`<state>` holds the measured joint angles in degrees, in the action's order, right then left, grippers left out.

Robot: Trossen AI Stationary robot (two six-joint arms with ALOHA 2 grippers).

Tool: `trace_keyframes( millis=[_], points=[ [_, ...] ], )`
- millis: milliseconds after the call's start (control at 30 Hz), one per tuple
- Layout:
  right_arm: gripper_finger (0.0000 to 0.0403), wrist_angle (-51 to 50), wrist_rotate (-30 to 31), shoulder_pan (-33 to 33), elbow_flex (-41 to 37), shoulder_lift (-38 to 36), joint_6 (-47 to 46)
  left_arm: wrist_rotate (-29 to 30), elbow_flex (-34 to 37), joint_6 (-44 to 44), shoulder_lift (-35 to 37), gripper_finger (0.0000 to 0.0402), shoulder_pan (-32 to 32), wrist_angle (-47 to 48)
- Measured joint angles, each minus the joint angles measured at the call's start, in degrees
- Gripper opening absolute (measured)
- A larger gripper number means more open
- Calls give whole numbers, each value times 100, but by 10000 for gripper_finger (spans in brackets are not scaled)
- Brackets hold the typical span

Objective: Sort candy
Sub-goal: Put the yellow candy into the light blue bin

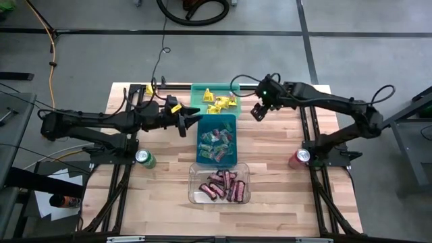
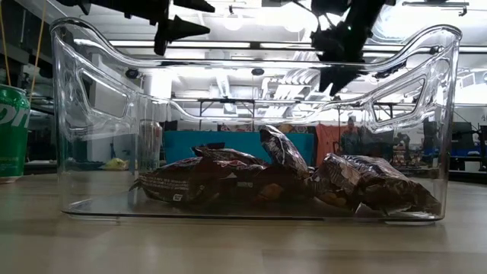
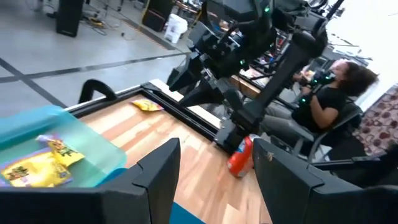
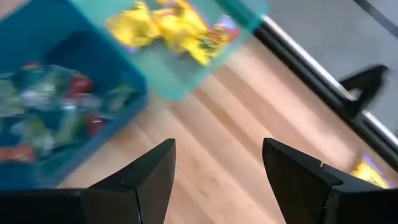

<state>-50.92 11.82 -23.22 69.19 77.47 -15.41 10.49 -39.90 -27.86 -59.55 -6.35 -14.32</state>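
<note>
Three bins stand in a row down the table's middle. The teal bin (image 1: pixel 201 91) at the far end holds yellow candy (image 1: pixel 221 102). The blue bin (image 1: pixel 217 121) holds mixed green and red candy (image 1: pixel 216 145), and the clear bin (image 1: pixel 196 181) nearest holds dark red bars (image 2: pixel 281 179). Loose yellow candies (image 1: pixel 175 106) (image 1: pixel 150 89) lie on the table to the left of the teal bin; another (image 3: pixel 147 106) lies to its right. My left gripper (image 1: pixel 196 121) hovers open by the blue bin's far left corner. My right gripper (image 1: pixel 257 113) hangs open, right of the teal bin.
A green can (image 1: pixel 144 158) stands near the left arm's base and a red can (image 1: pixel 299 158) near the right arm's base. Black rails run along the table's far edge (image 4: pixel 323 68). A seated person (image 3: pixel 329 87) shows beyond the table's right side.
</note>
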Motion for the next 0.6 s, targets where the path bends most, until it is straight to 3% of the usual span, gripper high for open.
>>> trace_keyframes(
  millis=[200,367,600],
  points=[
    [236,-637,1054,-838,11,101,-684,-315,0,138,0,186,-324,2],
    [236,-1419,1087,-1680,7,702,-1264,-856,0,288,0,186,-600,204],
    [236,-1073,1254,-2454,4,1861,-1429,-1531,2,353,-2,186,-913,565]
  ],
)
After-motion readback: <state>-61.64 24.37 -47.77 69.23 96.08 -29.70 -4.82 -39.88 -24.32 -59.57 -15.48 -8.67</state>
